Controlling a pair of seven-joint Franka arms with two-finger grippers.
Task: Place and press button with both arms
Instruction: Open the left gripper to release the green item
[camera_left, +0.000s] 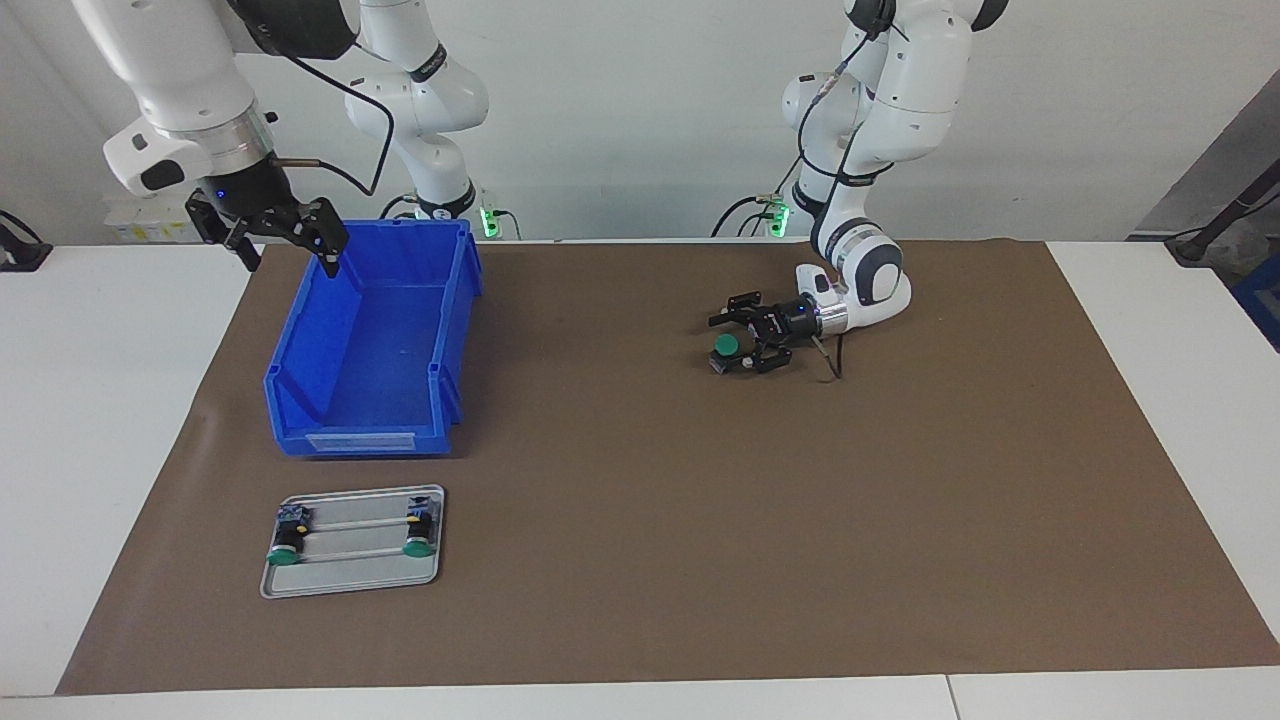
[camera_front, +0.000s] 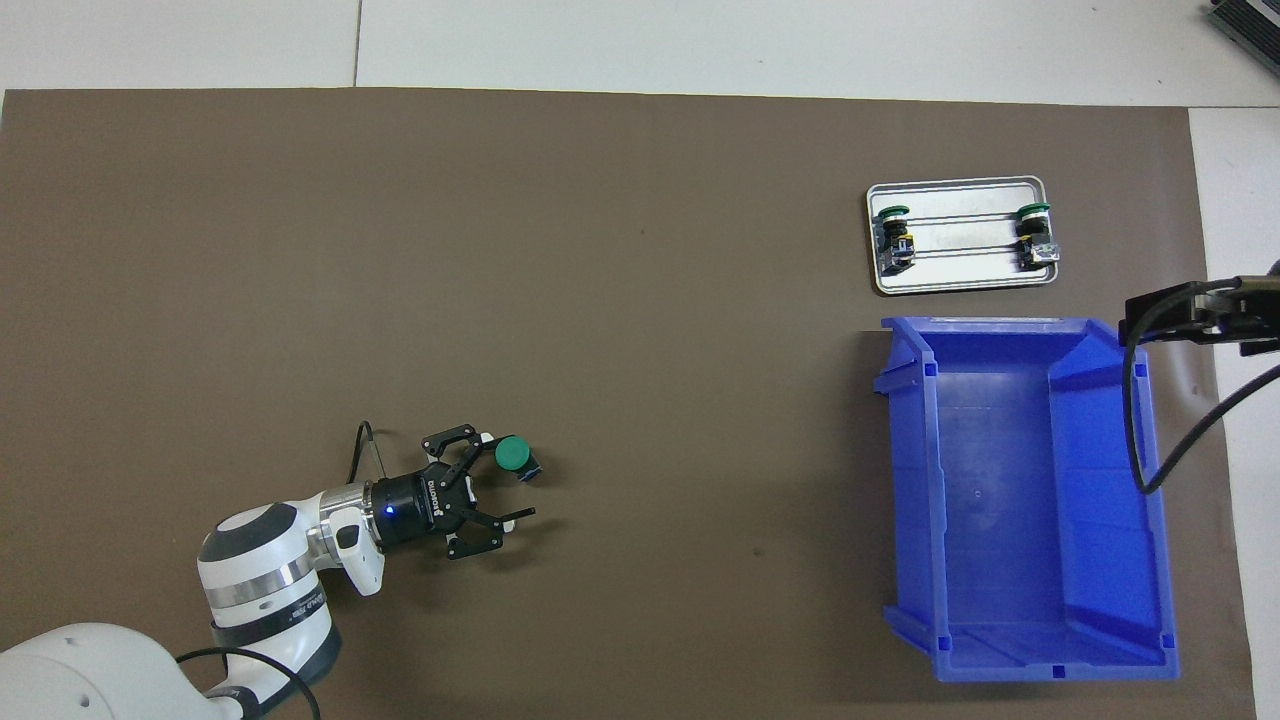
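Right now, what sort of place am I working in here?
Most likely a robotics lab bench: a brown mat on a white table, a blue bin and a metal tray, with the left gripper low by the button.

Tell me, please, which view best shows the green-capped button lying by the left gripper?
The overhead view: the button lies in plain sight on the mat, just past one finger. In the facing view the button sits low among the left gripper fingers, partly crowded by them.

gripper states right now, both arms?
Left gripper: open, low on the mat around the button, not clamped on it.
Right gripper: open, holding nothing, over the blue bin.
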